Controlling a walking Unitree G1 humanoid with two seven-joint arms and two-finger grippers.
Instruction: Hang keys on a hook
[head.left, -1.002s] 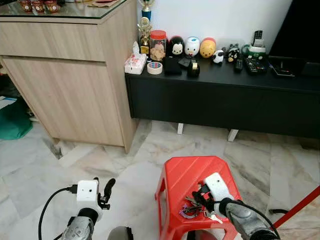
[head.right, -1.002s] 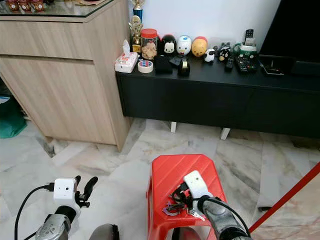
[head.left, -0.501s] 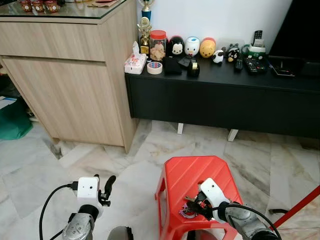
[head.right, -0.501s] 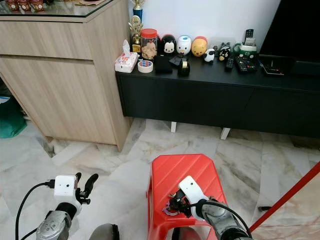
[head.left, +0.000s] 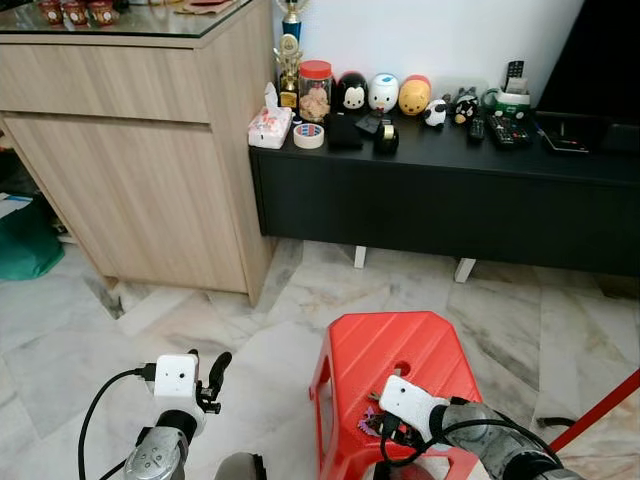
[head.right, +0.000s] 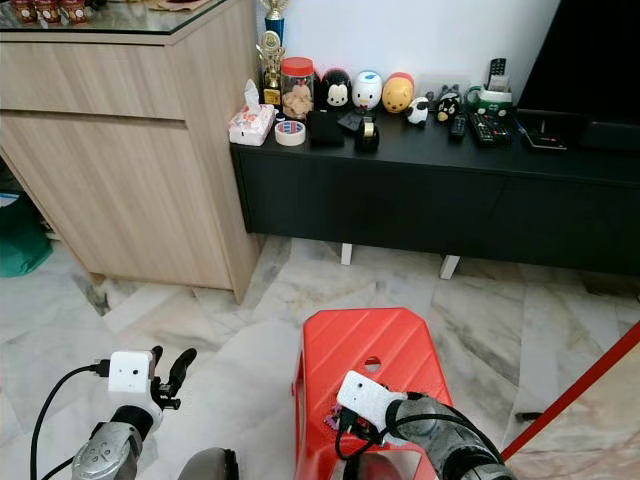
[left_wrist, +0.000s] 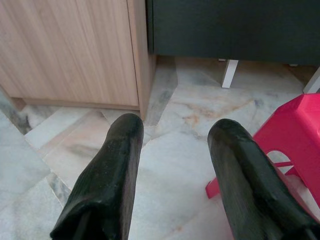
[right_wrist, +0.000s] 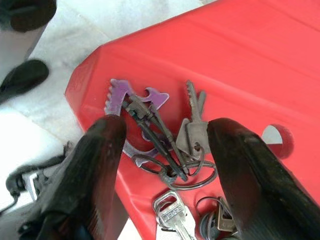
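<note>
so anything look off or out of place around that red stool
The bunch of keys lies loose in a splayed heap on the red stool, near its front edge rather than on any hook. The right tool sits open astride them. Nothing looks spilled or damaged.

The right gripper (right_wrist: 165, 135) hangs over a red stool (right_wrist: 280, 65), its two black fingers (right_wrist: 100, 160) spread wide on either side of the keys (right_wrist: 175, 145). The bunch lies flat on the seat near its edge: several silver keys on linked rings, with a purple charm (right_wrist: 122, 92) (toothed along one side) among them. Past the edge lies pale marble floor (right_wrist: 95, 25).
</note>
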